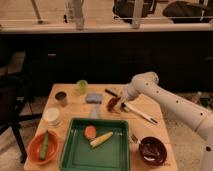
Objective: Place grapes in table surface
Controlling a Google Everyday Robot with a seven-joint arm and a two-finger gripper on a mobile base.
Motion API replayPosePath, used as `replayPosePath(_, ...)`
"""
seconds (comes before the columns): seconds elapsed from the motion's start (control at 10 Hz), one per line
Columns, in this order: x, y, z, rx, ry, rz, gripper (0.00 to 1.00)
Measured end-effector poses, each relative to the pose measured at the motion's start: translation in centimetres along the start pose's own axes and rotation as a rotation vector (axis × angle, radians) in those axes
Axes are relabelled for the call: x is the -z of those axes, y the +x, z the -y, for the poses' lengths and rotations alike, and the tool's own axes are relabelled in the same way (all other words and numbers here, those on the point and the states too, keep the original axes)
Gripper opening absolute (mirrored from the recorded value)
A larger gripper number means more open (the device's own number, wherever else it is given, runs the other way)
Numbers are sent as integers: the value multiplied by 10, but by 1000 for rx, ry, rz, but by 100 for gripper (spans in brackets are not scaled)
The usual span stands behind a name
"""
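Note:
The grapes [112, 104], a small dark reddish-brown bunch, are low over or on the light tan wooden table surface [75, 107], just right of the blue sponge [93, 98]; I cannot tell whether they touch the wood. My gripper [118, 100] is at the grapes, coming in from the right at the end of the white arm [165, 100]. The arm's wrist is up and to the right of the bunch.
A green tray [75, 155] at the table's front holds an orange piece [90, 131] and a yellow piece [101, 139]. A dark brown bowl [152, 151] is front right, an orange bowl [43, 146] front left. A green cup [82, 86], dark cup [61, 98], white container [51, 116] and white utensils [140, 114] stand around. A black chair [10, 110] is on the left.

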Motion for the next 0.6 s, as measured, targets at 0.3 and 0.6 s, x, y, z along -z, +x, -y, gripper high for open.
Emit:
replayPosePath(0.3,0,0,0,0,0,0,53)
replayPosePath(0.6,0,0,0,0,0,0,79)
